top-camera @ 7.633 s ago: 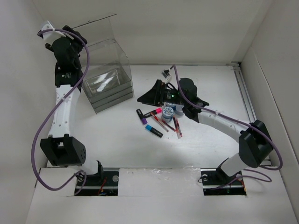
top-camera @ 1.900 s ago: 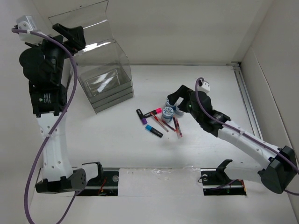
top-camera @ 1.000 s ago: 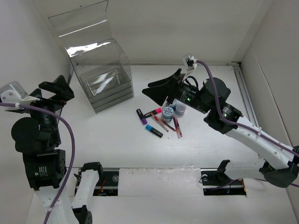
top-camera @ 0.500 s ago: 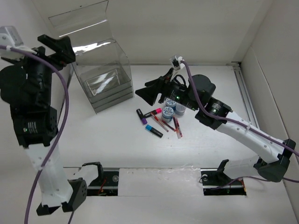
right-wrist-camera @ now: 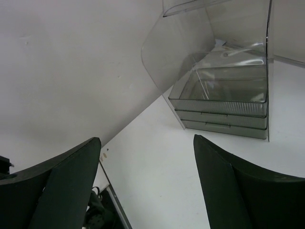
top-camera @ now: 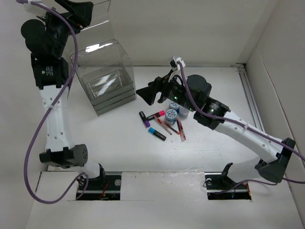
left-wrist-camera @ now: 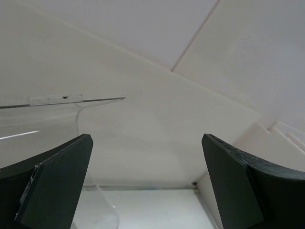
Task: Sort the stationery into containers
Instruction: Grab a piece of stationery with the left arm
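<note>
- Wide-open, empty right gripper (top-camera: 147, 94) above the table (top-camera: 119, 143), between the clear box (top-camera: 107, 86) and the markers (top-camera: 156, 133).
- Wide-open, empty left gripper (top-camera: 77, 9) high up by the box's raised lid (top-camera: 93, 21).
- Markers, red pens (top-camera: 181, 130) and two rolls (top-camera: 170, 114) in a cluster on the table, well apart from the box.

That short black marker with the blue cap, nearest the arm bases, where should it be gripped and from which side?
Probably take the blue-capped black marker at mid-barrel, coming straight down from above and pinching across its width. It lies flat and slanted on the white table, with a small gap to the thin red pens beside it.
</note>
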Controlling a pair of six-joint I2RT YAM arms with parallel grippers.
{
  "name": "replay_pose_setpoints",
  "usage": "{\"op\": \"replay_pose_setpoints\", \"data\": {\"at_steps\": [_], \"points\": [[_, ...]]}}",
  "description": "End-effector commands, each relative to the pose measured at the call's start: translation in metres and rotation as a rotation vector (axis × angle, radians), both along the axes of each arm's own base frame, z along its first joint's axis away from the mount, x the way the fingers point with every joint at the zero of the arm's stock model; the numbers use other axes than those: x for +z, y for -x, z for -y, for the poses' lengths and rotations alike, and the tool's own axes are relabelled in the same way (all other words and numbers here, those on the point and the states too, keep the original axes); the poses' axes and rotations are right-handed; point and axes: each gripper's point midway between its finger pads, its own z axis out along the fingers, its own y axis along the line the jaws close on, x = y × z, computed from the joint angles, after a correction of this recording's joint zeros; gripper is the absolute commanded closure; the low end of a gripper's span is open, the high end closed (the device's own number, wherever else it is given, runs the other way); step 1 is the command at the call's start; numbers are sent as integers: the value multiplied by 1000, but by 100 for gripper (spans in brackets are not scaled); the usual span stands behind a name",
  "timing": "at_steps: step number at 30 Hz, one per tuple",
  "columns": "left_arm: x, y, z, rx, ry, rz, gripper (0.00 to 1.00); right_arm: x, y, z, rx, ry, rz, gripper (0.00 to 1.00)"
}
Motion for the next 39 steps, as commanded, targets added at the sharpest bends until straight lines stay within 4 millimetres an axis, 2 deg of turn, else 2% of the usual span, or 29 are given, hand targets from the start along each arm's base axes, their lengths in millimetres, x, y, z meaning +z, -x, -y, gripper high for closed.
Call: {"op": "replay_pose_setpoints", "data": {"at_steps": [1,2,3,5,6,8,9,10,11,12,13,14,15,16,17,18,19,21,22,24,26,27,29,30,31,34,35,37,39], "points": [[69,27,21,-139,25,226,0,28,-10,3,-35,-42,58,15],[53,5,25,-176,26,164,0,28,-10,3,-35,-42,58,15],[53,5,31,-220,32,157,0,24,-12,1,-35,-34,53,15],[36,8,66,-239,-27,115,0,28,-19,-1,-44,-39,56,15],[34,10,104,-200,-26,120,0,28,-19,-1,-44,-39,56,15],[15,7,135,-178,-115,105,0,28,-22,-5,-44,-34,53,15],[15,13,146,-208,-116,98,0,25,-22,-5,-44,-26,46,15],[13,16,152,-225,-110,87,0,28,-22,-4,-44,-27,47,15],[0,15,153,-233,-102,56,0,30,-20,-2,-44,-27,47,15],[21,40,142,-222,-68,137,0,30,-18,0,-44,-27,47,15],[18,46,140,-221,-65,149,0,34,-16,3,-44,-35,54,15],[12,49,136,-209,-61,143,0,27,-15,4,-44,-24,45,15],[-11,44,138,-211,-73,94,0,34,-12,12,-55,-38,55,15],[-5,59,135,-225,-61,123,0,39,-9,15,-54,-53,55,15],[-12,60,135,-226,-64,110,0,38,-8,18,-63,-53,53,15],[-35,54,137,-228,-76,60,0,40,-3,23,-62,-66,46,15],[-34,63,134,-227,-71,83,0,40,-3,27,-76,-68,46,15],[-50,64,134,-231,-66,60,0,32,-4,33,-105,-68,26,15],[-75,58,139,-252,-82,23,0,32,-2,39,-117,-73,15,15],[-88,68,156,-291,-100,12,0,25,-7,44,-157,-72,-3,15],[-117,65,165,-161,-152,-60,0,16,-6,52,-182,-53,-28,15],[-127,81,198,-218,-186,-76,0,13,-10,56,-214,-53,-41,15],[-131,92,219,-211,-236,-79,0,6,-9,67,-255,-44,-63,15],[-138,92,221,-157,-250,-107,0,8,-10,73,-279,-56,-76,15],[-142,104,238,-194,-256,-112,0,6,-11,85,-330,-66,-85,15],[-157,107,246,-222,-269,-139,0,1,-13,114,-451,-93,-122,15],[-165,105,249,-226,-271,-158,0,-10,-14,122,-487,-85,-139,17],[-199,96,251,-191,-318,-230,0,-10,-13,147,-558,-144,-165,27],[-229,94,255,-195,-346,-282,16,-23,-20,172,-632,-180,-198,41]]}}
